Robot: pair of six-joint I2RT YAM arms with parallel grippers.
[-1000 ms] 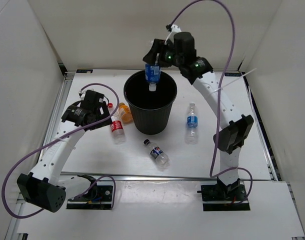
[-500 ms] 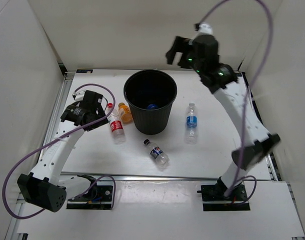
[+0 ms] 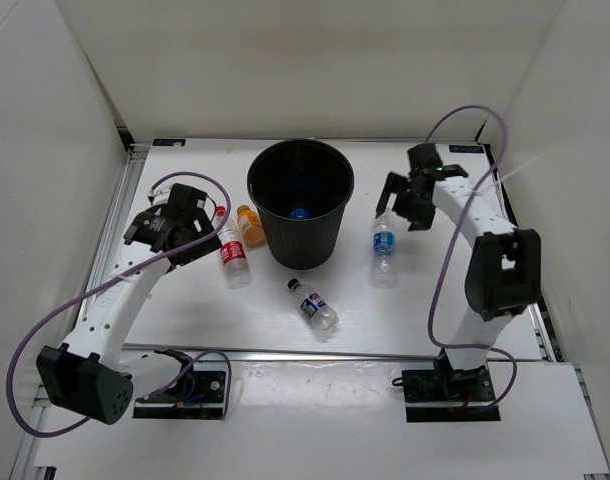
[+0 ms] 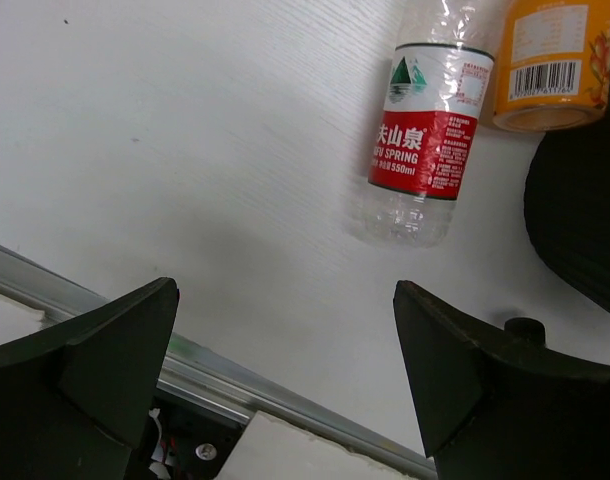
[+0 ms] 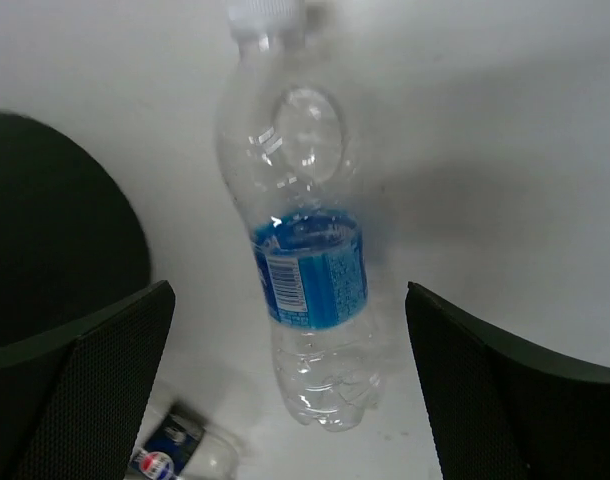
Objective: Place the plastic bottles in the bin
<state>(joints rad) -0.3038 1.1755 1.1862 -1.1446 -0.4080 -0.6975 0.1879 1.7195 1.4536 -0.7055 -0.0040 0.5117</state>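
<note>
Plastic bottles (image 3: 233, 254) lie on the white table (image 3: 185, 310) around the black bin (image 3: 303, 245), which stands upright near the far middle. A blue-labelled bottle (image 5: 310, 270) lies flat to the right of the bin. In the right wrist view it sits lengthwise in the gap between the right fingers (image 5: 95, 370), its white cap at the far end. The right fingers are spread wide, with bare table showing on either side of the bottle, and they grasp nothing. In the top view they hang over the bottle's cap end, close beside the bin's rim. A red-labelled bottle (image 4: 425, 140) lies left of the bin, with a short orange bottle (image 4: 550, 60) just beside it on the bin side. Both lie ahead of the left fingers (image 4: 95, 350), which are also spread wide and empty. The red-labelled bottle lies beyond their tips, nearer the finger on the bin side. A dark-labelled bottle (image 3: 314, 305) lies on its side in front of the bin, its cap pointing toward it, well apart from both pairs of fingers. Down inside the bin a small blue patch shows against the black; it may be a fifth bottle, though the top view is too dark to be sure.
</note>
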